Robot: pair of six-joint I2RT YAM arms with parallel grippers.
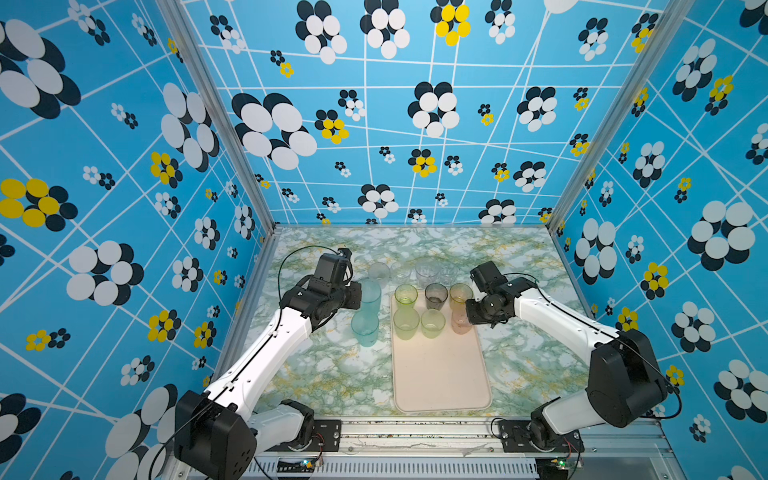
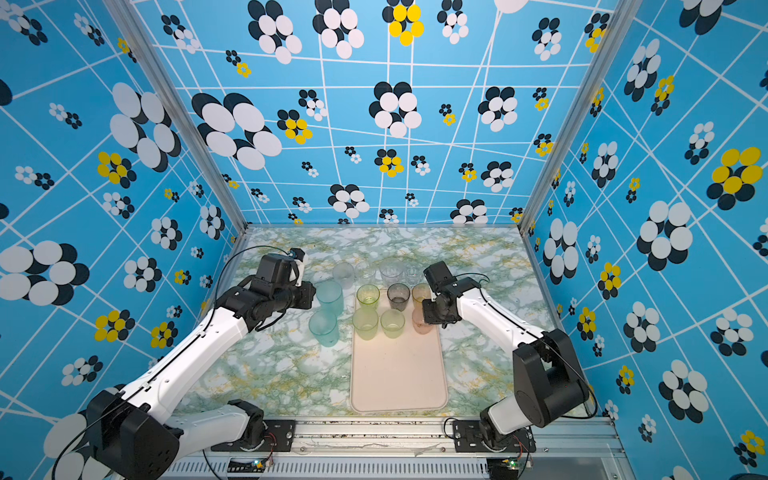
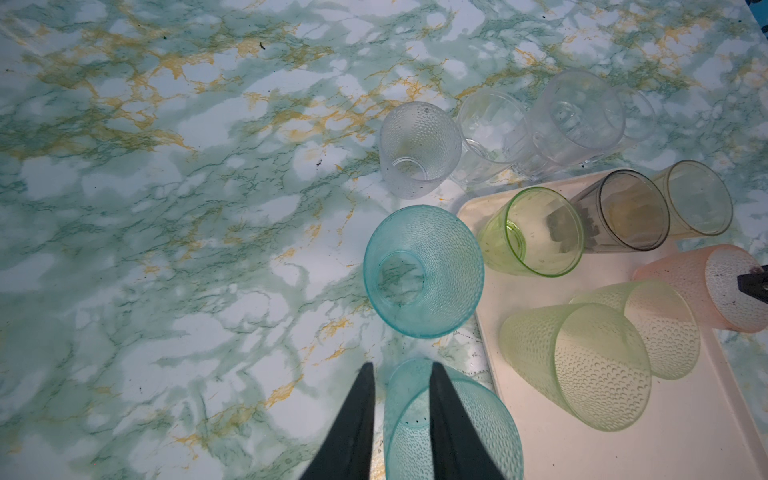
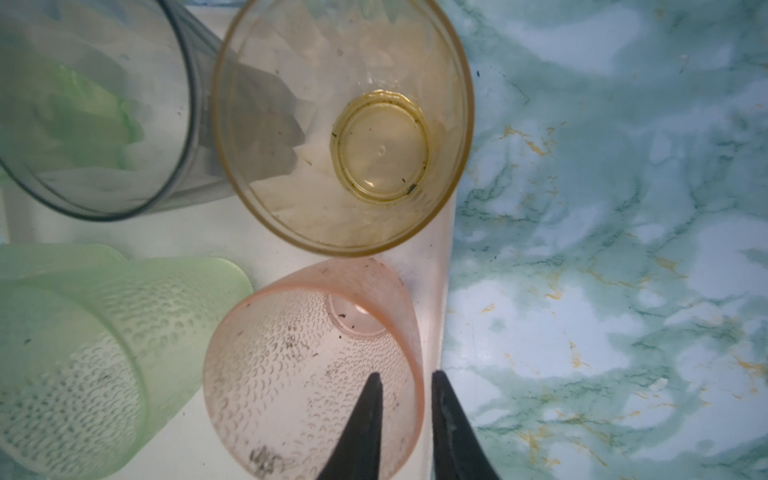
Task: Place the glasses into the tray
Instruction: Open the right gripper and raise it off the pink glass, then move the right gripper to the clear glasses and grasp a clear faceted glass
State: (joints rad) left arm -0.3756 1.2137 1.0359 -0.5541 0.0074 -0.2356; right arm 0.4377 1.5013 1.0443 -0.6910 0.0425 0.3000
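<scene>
Over at the left claw (image 3: 401,368): tips narrowly parted in the air, clear of a teal glass (image 3: 494,419), upright on the worktop (image 3: 166,249), mouth up, just beside the tray (image 3: 623,453). At the right claw (image 4: 405,376): same slim gap, astride the pink glass (image 4: 291,353), standing upright, long axis vertical, inside the tray's edge.

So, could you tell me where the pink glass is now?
In both top views the pink glass stands on the tray at its right edge, in front of the amber glass and right of a light green glass; the right gripper straddles its rim.
</scene>
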